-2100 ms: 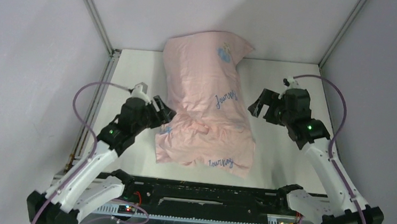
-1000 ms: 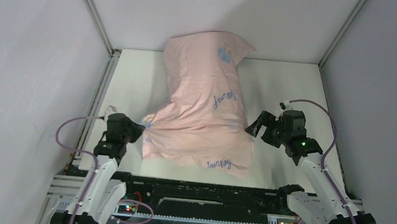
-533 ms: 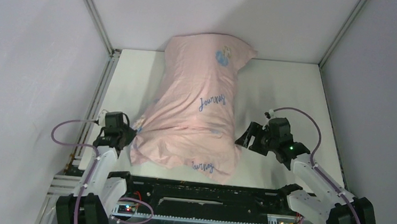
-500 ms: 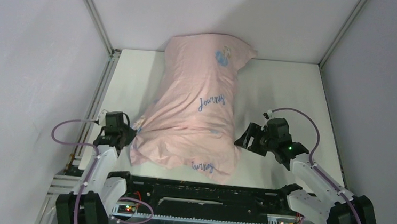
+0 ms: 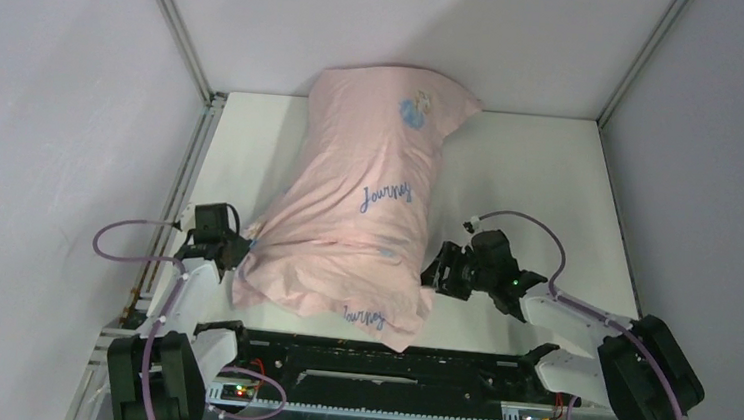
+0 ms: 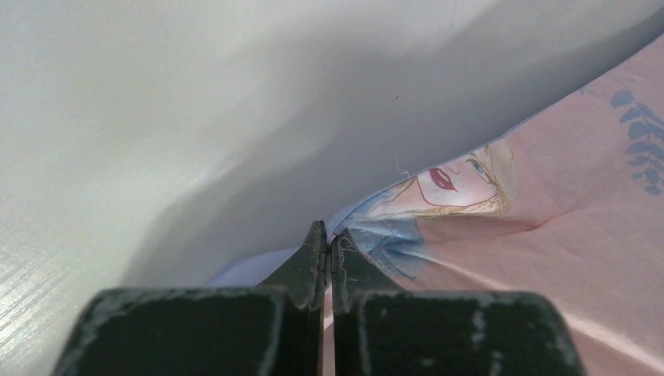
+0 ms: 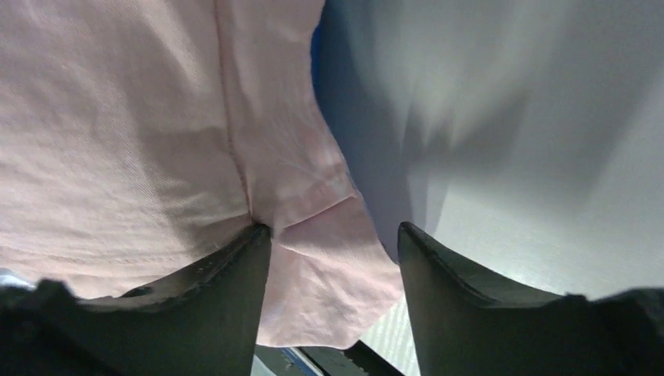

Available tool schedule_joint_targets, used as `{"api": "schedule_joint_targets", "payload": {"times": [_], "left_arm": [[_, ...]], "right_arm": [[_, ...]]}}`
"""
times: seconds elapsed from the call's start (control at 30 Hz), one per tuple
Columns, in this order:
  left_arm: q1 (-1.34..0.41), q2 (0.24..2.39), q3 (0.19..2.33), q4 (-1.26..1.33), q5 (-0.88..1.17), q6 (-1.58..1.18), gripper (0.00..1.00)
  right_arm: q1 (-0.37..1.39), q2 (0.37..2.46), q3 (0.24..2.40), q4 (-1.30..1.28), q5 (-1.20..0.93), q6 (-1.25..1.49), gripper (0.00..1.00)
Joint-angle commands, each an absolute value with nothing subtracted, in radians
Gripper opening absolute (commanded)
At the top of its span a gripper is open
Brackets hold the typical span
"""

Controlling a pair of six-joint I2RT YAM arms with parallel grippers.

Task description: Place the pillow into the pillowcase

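Pillowcase lies pink side up and bulging down the middle of the table, far end against the back wall, near end at the front edge between the arms. Left gripper is clamped tight on its near-left corner, beside the cartoon face print. Right gripper has jaws apart, straddling the near-right corner hem; fabric sits between the fingers, not pinched.

Cannot see the pillow, buried whole inside the pillowcase. Loses the cloth's hem between the pressed-together tips of the left pincer, and the rest of the case past the wrist views' edges. Cannot tell from above whether the right pincer touches fabric.
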State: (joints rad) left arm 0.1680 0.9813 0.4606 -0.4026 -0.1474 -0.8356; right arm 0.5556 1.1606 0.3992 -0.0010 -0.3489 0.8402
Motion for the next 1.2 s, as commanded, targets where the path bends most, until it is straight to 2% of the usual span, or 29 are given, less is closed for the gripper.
{"api": "schedule_joint_targets", "payload": {"times": [0.0,0.1,0.4,0.5,0.9,0.93,0.97,1.0,1.03,1.07,1.1,1.17], "left_arm": [[0.182,0.98,0.484,-0.391,-0.2,-0.798,0.0],[0.185,0.984,0.494,-0.4,-0.221,-0.785,0.0],[0.193,1.005,0.539,-0.427,-0.252,-0.76,0.0],[0.193,1.002,0.544,-0.425,-0.242,-0.753,0.0],[0.193,0.934,0.587,-0.448,-0.166,-0.699,0.0],[0.193,0.924,0.602,-0.451,-0.146,-0.684,0.07],[0.193,0.916,0.626,-0.463,-0.123,-0.666,0.18],[0.191,0.906,0.651,-0.472,-0.09,-0.629,0.37],[0.185,0.894,0.677,-0.474,-0.055,-0.603,0.64],[0.173,0.883,0.702,-0.48,-0.032,-0.582,0.85],[0.155,0.873,0.733,-0.485,-0.02,-0.561,0.98],[0.1,0.867,0.799,-0.51,-0.011,-0.53,1.0]], "right_arm": [[0.586,1.205,0.379,0.199,-0.389,0.936,0.49],[0.582,1.163,0.379,0.148,-0.362,0.935,0.02],[0.381,0.722,0.4,-0.385,-0.227,0.77,0.0],[0.32,0.632,0.404,-0.496,-0.221,0.752,0.0],[0.431,0.665,0.356,-0.506,-0.141,0.81,0.0],[0.429,0.659,0.356,-0.515,-0.127,0.813,0.0],[0.424,0.647,0.36,-0.52,-0.122,0.808,0.04],[0.417,0.634,0.372,-0.525,-0.124,0.801,0.27],[0.412,0.627,0.396,-0.533,-0.12,0.789,0.57],[0.414,0.624,0.427,-0.545,-0.112,0.776,0.71],[0.42,0.629,0.463,-0.557,-0.101,0.762,0.82],[0.434,0.665,0.54,-0.576,-0.074,0.727,0.95]]}}
